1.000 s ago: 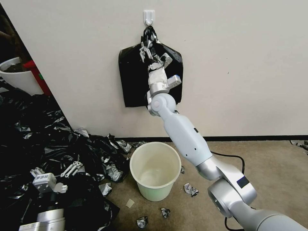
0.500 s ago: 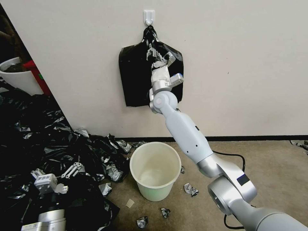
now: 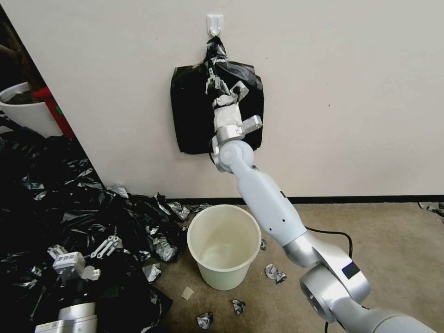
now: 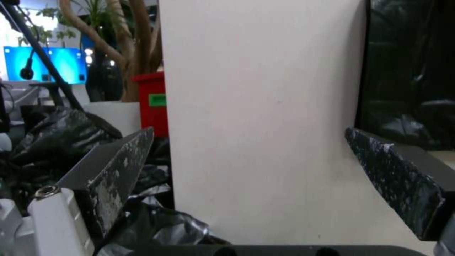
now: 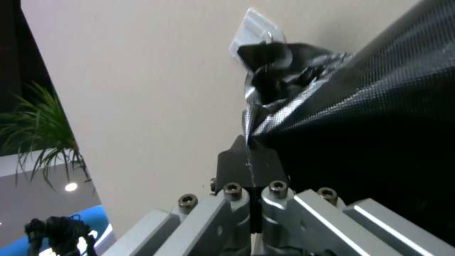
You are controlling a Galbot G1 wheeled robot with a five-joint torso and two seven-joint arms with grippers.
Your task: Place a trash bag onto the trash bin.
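Clearly I was at the picking step: my right gripper (image 3: pixel 213 84) had pinched shut on a thin fold of the bag stack (image 3: pixel 194 115) hanging from the wall hook (image 3: pixel 215 23). My left gripper (image 3: pixel 99 247) hung spread and empty over the black film (image 3: pixel 55 194). The trash bin (image 3: pixel 224 246) stood unlined below on the floor. Peeling one bag free would need a gentle pull away from the wall.

Small round cream plastic trash bin (image 3: pixel 224 246) on floor (image 3: pixel 393 249); flat black bag stack (image 3: pixel 194 113) on wall at twelve o'clock; heap of black plastic film (image 3: pixel 60 203) at nine.

Right arm stretched up, its claw (image 3: pixel 212 82) pinched closed; left claw (image 3: pixel 105 245) hangs low, spread.
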